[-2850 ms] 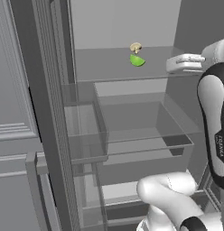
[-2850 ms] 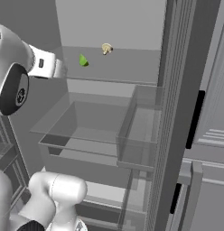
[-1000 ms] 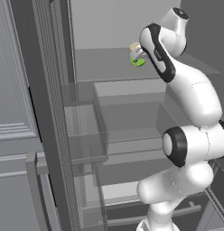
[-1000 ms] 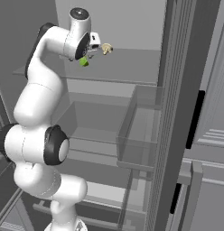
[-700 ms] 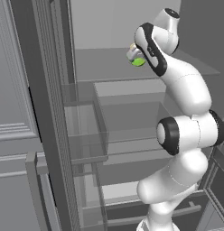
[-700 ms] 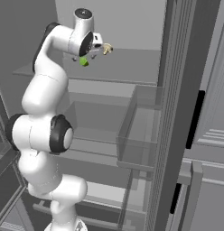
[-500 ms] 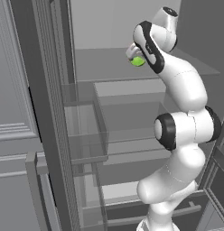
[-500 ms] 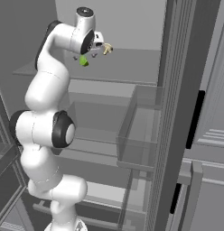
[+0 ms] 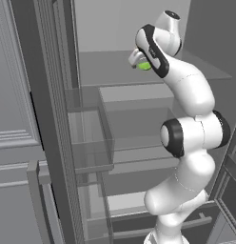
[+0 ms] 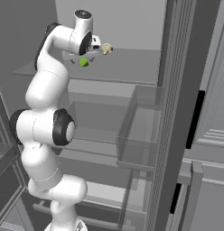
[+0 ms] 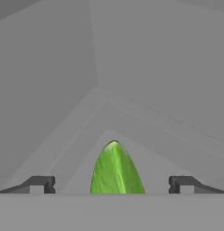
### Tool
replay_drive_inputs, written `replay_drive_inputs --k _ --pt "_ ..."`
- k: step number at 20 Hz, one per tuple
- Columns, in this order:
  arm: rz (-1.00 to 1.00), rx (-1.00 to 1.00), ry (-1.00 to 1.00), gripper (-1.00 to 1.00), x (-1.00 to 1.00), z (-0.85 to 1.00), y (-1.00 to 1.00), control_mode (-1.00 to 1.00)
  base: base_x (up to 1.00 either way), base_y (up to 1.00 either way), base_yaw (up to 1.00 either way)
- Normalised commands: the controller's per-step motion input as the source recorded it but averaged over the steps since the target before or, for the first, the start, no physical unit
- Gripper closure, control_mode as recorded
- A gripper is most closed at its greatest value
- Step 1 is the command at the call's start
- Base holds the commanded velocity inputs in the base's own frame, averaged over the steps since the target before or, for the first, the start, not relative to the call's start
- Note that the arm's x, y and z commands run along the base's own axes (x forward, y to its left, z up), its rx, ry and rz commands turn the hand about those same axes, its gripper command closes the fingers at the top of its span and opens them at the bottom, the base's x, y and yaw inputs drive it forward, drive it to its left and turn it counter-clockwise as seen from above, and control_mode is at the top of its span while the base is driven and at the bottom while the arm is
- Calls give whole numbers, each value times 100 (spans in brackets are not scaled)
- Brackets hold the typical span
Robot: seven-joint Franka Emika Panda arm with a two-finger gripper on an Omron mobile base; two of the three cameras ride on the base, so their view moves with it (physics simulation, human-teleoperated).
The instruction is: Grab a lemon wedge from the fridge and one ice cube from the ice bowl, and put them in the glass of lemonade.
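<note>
The arm is reaching into the open fridge (image 9: 48, 119) toward its upper glass shelf (image 10: 127, 72). In the hand view, the claw (image 11: 112, 184) is standing wide open, gripping nothing, with the lemon wedge (image 11: 115, 169) lying between its dark fingertips (image 11: 39, 184), long axis pointing away from the camera, tip farthest. The right base view is showing a small beige lump (image 10: 106, 48) just beside the wedge on the shelf, which the arm is hiding in the left base view. No writing is legible.
</note>
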Motion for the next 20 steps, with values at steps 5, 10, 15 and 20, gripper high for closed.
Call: replay_drive_inputs --k 5,10,15,20 --pt "0 0 0 -100 7 -58 0 -100 0 0 0" --pt "0 0 0 100 0 -28 0 -100 0 0 0" --pt "0 0 1 100 0 -2 0 -100 0 0 0" --pt "0 0 0 100 -1 0 0 -100 0 0 0"
